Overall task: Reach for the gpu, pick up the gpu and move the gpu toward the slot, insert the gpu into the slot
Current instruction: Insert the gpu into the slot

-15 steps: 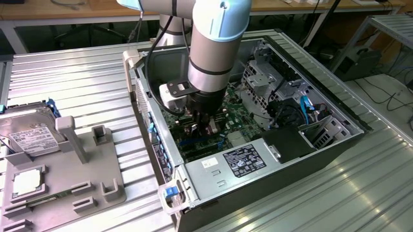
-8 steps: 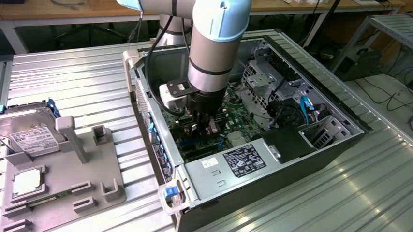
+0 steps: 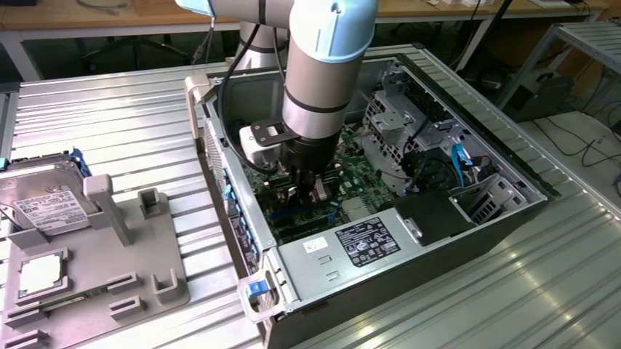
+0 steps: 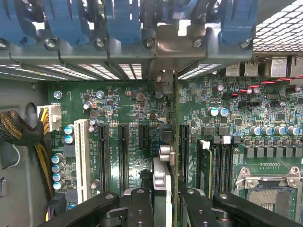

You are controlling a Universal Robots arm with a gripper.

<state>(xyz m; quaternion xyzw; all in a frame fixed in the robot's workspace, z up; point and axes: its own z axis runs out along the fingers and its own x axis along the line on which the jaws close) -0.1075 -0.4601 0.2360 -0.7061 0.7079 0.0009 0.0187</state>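
In the exterior view the arm reaches straight down into the open computer case (image 3: 485, 211), which lies on its side on the ribbed metal tabletop (image 3: 107, 116) so that the motherboard (image 3: 364, 174) faces up and a card can be lowered onto it from above. The pincer (image 3: 313, 190) is deep among the components near the board, and the gpu is hard to tell apart from the dark parts around it here. Off to the exterior view's left a grey fixture tray (image 3: 92, 291) holds a hard drive (image 3: 43, 200) flat beside a post, presumably to keep spare parts in known places for grasping. In the wrist view the black fingers (image 4: 142, 208) close from either side on the gpu (image 4: 174, 142), seen edge-on as a thin green board running away from the camera, with a connector block and its silvery bracket end toward the rear wall of the case. Held vertical like this, its bottom edge points down at the board, which is what a press into a connector needs. The card stands between two black expansion connectors (image 4: 122, 156), and its lower edge hides the slot, so I cannot tell whether it is already seated or just above. The blue latches (image 4: 123, 21) line the rear openings where brackets clamp.
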